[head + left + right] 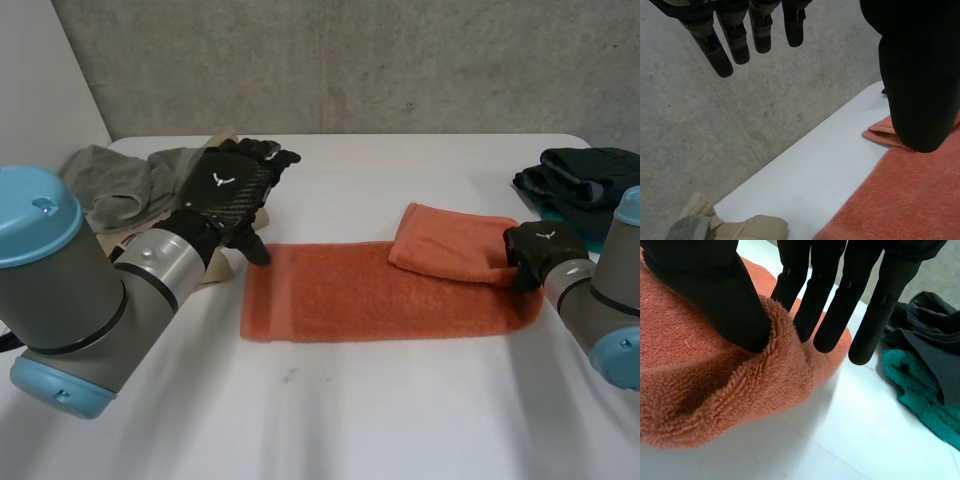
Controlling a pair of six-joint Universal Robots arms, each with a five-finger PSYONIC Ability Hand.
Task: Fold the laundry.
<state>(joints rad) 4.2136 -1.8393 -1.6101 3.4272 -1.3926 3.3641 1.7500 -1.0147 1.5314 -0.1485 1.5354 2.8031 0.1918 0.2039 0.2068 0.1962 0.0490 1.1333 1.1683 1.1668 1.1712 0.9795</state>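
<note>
An orange towel [370, 295] lies stretched across the middle of the white table, its right end folded back over itself. My right hand [545, 250] is at that folded right end. In the right wrist view its thumb [715, 295] presses on top of the towel [700, 390] and straight fingers [835, 315] stand behind the fold, pinching it. My left hand [225, 190] hovers over the towel's far left corner with its fingers [735, 45] straight. Its thumb [920, 75] points down at the towel's edge [905, 200].
A grey cloth pile [115, 185] and a beige cloth [215, 270] lie at the back left, beside my left hand. Dark clothes [585, 175] on a teal cloth [915, 385] sit at the back right, close to my right hand. A concrete wall stands behind the table.
</note>
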